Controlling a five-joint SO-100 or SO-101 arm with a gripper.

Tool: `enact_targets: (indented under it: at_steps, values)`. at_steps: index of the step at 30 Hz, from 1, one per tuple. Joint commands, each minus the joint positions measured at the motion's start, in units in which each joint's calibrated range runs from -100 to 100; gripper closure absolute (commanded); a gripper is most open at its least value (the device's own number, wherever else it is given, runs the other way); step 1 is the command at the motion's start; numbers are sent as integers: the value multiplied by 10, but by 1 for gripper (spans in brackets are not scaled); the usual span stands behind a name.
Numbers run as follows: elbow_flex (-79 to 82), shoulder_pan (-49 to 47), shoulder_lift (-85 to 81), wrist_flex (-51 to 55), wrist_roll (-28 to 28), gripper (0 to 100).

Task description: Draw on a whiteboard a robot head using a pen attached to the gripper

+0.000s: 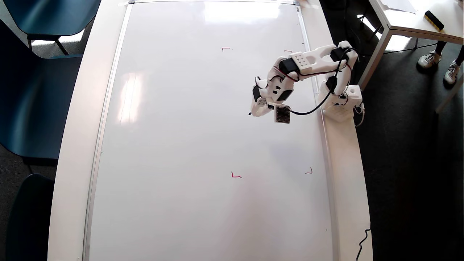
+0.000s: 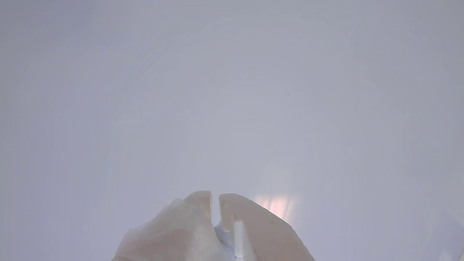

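Honestly, the nearest worry is my own grip. In the wrist view my gripper (image 2: 215, 203) shows two white fingers (image 2: 253, 228) pressed nearly together, only a thin slit between them, with something pale and bluish wedged low down in that slit. I judge that to be the pen, pinched, though the view is too hazy to be sure. If that pinch is loose, pressing down could push the pen back or twist it, and my lines would skip or wander.

From overhead, the pen (image 1: 251, 113) shows only as a small dark tip poking out of my gripper (image 1: 258, 108). Its long axis seems to run roughly from 2 o'clock at my wrist toward 8 o'clock at the tip, so it points away from my base and out over the board. I cannot tell whether the tip is touching the surface or hanging just above it. That matters: too steep a push could bend the tip or stall my joints, too little gives no ink.

Beyond the tip lies the whiteboard (image 1: 174, 145), bare and glossy; no robot head is drawn yet. Four red corner marks (image 1: 236, 175) frame the patch I take as the drawing area, and my tip sits inside it, toward its left edge. Window glare across the board could hide faint strokes, and my black cable (image 1: 311, 108) hanging near the board could drag through wet ink.
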Motion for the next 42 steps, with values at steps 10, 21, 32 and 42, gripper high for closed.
enact_targets:
  at_steps: [10, 21, 32, 42]
  values:
    - [-20, 62, 25, 82, -26, 99]
    - [-104, 55, 127, 80, -26, 99]
    - [-120, 63, 161, 36, -27, 99]
    - [-119, 70, 194, 36, -27, 99]
